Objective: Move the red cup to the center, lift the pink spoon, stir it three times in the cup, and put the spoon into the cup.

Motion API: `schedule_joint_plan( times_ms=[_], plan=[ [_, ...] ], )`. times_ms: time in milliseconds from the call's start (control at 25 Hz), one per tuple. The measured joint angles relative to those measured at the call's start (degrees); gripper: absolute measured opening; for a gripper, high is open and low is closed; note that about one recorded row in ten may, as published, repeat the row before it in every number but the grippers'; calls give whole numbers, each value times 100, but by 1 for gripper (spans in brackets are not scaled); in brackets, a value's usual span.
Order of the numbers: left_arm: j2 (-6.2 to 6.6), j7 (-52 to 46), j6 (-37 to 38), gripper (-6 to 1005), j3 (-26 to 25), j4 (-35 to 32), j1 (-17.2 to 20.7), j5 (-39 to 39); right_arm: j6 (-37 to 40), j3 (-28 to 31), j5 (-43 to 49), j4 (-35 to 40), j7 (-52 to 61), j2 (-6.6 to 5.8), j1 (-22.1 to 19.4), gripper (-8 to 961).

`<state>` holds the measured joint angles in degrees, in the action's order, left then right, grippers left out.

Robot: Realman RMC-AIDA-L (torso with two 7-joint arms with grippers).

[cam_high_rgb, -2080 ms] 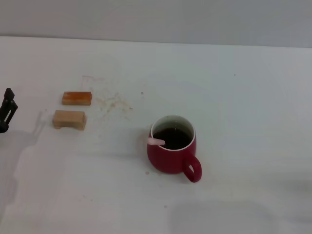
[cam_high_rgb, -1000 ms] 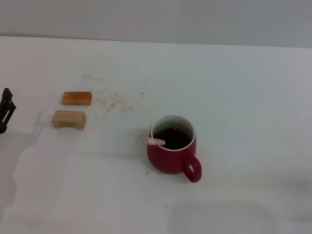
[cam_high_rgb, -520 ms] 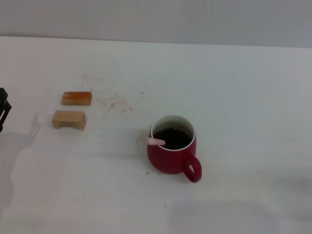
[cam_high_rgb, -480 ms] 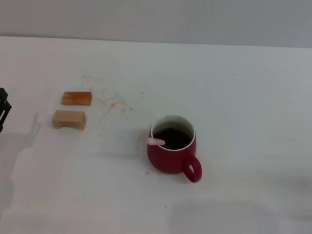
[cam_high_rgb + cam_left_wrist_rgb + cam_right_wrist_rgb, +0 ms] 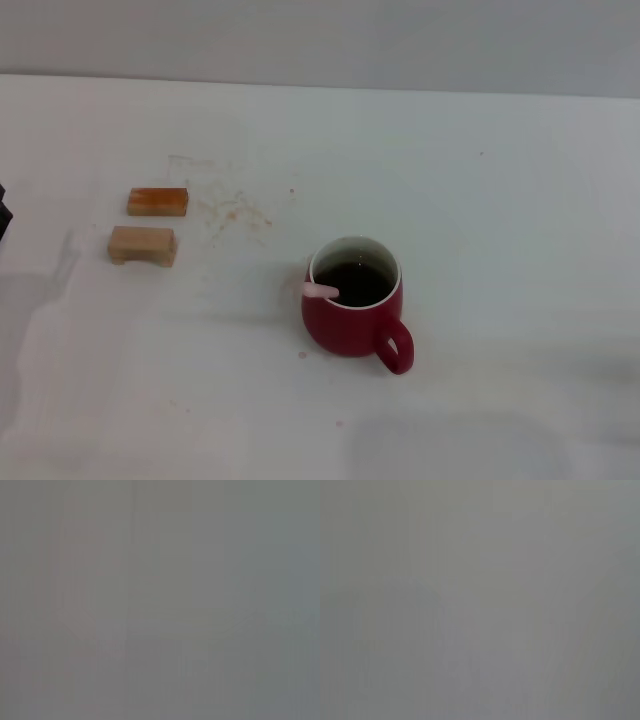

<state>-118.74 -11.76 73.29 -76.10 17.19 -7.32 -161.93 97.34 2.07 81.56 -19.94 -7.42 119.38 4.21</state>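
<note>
The red cup [image 5: 354, 309] stands upright near the middle of the white table in the head view, its loop handle turned toward the front right and dark liquid inside. The pink spoon [image 5: 321, 291] rests in the cup, with only the pale pink end of its handle poking over the left rim; its bowl is hidden in the liquid. My left gripper [image 5: 3, 214] shows only as a small dark sliver at the far left edge, well away from the cup. The right gripper is out of view. Both wrist views show only plain grey.
Two tan wooden blocks lie at the left: an orange-topped one [image 5: 157, 201] and a paler one [image 5: 142, 245] just in front of it. Small brownish specks [image 5: 235, 209] mark the table right of the blocks. The table's far edge [image 5: 320, 88] meets a grey wall.
The left gripper has drawn back leftward, from plainly visible at the left edge to almost out of the picture. Cup, spoon and blocks have not moved.
</note>
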Motion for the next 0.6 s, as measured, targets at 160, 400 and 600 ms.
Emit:
schedule_joint_plan(
  times_ms=[160, 400, 600],
  plan=[
    [0, -25, 30, 814, 0, -14, 18, 1, -6, -24, 5, 26, 25, 2, 18, -1],
    [0, -28, 40, 814, -6, -22, 29, 1, 8, -32, 28, 34, 5, 6, 26, 0],
    [4, -28, 34, 814, -2, -24, 31, -1, 41, -43, 38, 34, 1, 15, 1, 1]
  ],
)
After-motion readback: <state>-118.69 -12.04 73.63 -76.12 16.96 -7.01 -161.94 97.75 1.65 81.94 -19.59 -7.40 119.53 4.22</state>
